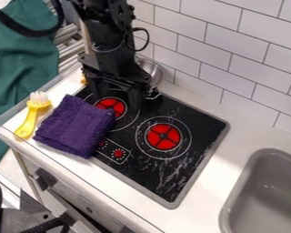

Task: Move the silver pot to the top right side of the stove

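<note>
My gripper [117,97] hangs over the upper left part of the stove [199,119], its two fingers spread apart above the left red burner. Behind it and to its right, near the tiled wall, is the silver pot [153,72]. The gripper and wrist hide much of the pot, so its full outline and whether the two touch cannot be told. No object is visible between the fingers.
A folded purple cloth [76,125] covers the stove's left corner, close below the gripper. A yellow brush [29,119] lies left of it. The tiled wall [239,57] runs behind, and a grey sink [266,195] is at lower right.
</note>
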{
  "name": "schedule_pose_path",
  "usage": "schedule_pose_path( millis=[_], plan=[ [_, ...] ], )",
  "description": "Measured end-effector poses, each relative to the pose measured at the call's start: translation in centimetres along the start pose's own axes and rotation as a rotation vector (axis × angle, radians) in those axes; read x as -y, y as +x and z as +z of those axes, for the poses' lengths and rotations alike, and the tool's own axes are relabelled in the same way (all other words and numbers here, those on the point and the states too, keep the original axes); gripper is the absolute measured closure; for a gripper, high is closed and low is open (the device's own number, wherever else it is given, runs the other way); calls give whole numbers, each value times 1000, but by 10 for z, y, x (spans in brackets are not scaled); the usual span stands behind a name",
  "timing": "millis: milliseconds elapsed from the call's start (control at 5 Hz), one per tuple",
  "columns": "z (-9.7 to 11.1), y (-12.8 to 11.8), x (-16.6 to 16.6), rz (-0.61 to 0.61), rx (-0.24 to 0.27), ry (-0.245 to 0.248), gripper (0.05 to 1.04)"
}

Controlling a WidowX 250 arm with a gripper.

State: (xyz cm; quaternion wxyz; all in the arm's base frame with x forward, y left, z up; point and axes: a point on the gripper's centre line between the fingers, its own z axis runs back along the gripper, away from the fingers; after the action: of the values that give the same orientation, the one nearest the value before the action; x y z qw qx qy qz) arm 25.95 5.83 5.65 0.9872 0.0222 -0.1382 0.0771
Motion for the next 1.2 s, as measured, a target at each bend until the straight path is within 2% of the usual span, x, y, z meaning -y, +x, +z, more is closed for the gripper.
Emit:
schedule_pose_path(
  millis=[200, 400, 600, 800, 1000, 1200],
  plan=[
    [-7, -5, 0, 4, -31, -2, 82],
    [-20, 12, -3, 22, -53, -10, 82],
    [-31, 32, -2, -15, -57, -56, 82],
    [-38, 53, 10, -66, -37, -104, 82],
    [-44, 83, 19, -94, -20, -145, 82],
    [-51, 108, 21, -119, -10, -157, 82]
  ],
)
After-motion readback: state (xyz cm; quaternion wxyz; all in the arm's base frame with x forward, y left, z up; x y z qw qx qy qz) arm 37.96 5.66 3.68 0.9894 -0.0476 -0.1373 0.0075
